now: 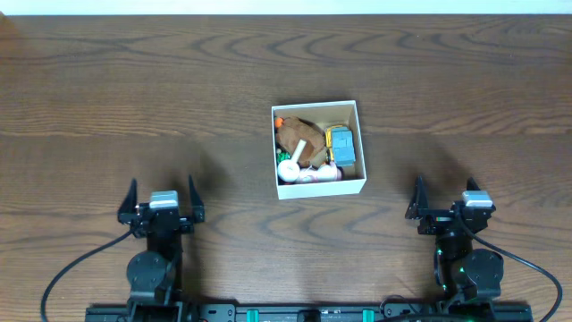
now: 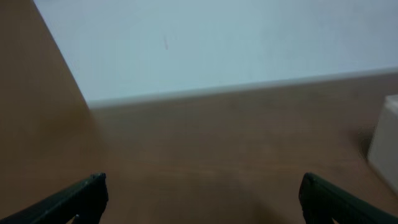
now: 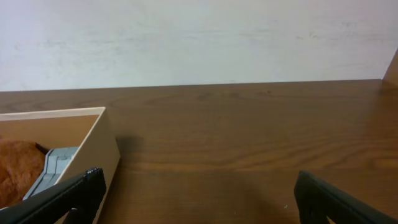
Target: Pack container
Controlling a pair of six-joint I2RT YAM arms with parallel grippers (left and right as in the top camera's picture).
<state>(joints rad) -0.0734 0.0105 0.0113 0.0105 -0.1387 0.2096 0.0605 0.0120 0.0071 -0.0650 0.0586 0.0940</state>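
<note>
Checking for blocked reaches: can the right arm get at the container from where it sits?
Probably yes. The right pincer is open, and only table lies between it and the container, whose top is uncovered.

Black arms (image 1: 152, 268) carry grey wrist blocks (image 1: 164, 200), black cables (image 1: 73, 271) and dark fingers (image 2: 81, 198).
</note>
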